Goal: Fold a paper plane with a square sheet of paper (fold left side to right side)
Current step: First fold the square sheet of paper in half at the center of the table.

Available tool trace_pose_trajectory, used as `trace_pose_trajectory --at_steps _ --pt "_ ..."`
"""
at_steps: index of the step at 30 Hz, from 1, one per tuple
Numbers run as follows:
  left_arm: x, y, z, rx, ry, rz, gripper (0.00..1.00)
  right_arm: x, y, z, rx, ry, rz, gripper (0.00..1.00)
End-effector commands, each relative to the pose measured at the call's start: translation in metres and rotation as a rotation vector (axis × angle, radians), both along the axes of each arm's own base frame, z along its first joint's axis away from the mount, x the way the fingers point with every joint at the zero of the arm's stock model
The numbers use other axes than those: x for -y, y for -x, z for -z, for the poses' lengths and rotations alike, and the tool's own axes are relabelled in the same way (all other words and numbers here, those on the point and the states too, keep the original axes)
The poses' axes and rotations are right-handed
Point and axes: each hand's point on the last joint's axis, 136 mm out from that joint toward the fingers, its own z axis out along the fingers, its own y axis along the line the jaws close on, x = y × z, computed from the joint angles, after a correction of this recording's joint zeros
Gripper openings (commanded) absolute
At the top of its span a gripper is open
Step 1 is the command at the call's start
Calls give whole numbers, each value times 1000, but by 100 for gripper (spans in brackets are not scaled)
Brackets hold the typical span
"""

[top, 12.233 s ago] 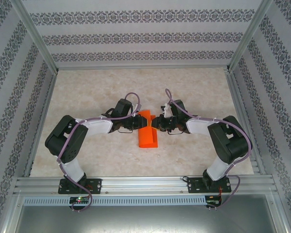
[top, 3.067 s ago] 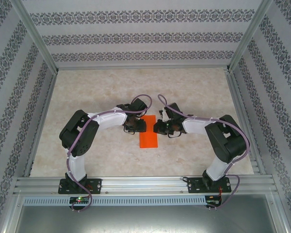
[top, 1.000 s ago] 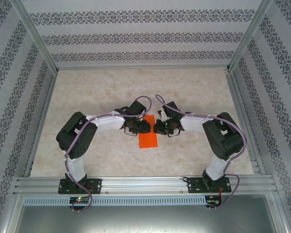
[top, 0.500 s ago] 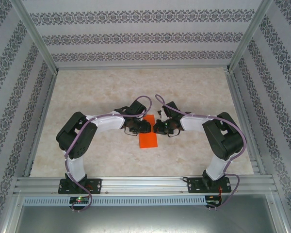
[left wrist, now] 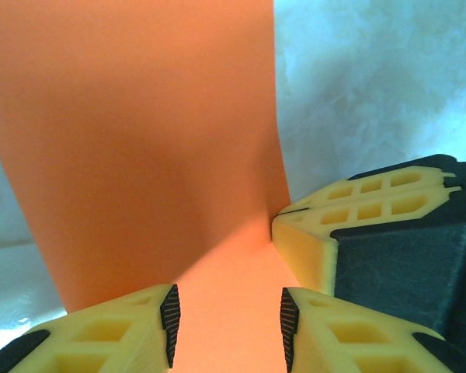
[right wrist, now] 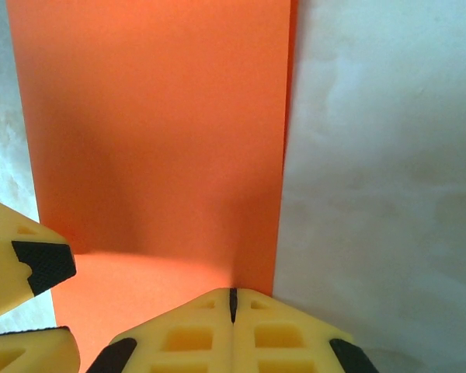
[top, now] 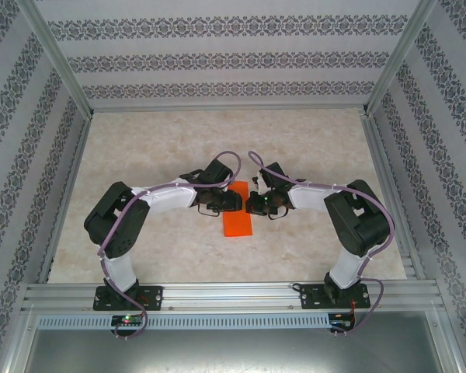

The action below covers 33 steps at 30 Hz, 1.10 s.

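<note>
Top external view: the square sheet of paper (top: 238, 221) is lying near the middle of the table (top: 140, 155), folded into a narrow orange strip. Its long side is running from the arm bases toward the far wall. Both grippers are meeting near the middle of its length. In the left wrist view, the left gripper (left wrist: 227, 317) is keeping its jaws a little apart, with flat paper showing in the gap. In the right wrist view, the right gripper (right wrist: 233, 299) is pressing its jaws tight together over the paper, by its right edge.
</note>
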Motion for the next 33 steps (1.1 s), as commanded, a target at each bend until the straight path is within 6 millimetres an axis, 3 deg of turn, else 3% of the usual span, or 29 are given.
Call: trace_pose_trajectory --at_steps 1,22,33 --pt "-5 -1 3 -12 -8 -16 42 17 22 28 -87 122 -7 5" --pt "-21 10 38 -77 -110 -21 41 22 26 33 -101 156 -16 6" --pt "-41 19 50 -108 -140 -49 40 25 28 37 -124 169 -23 5"
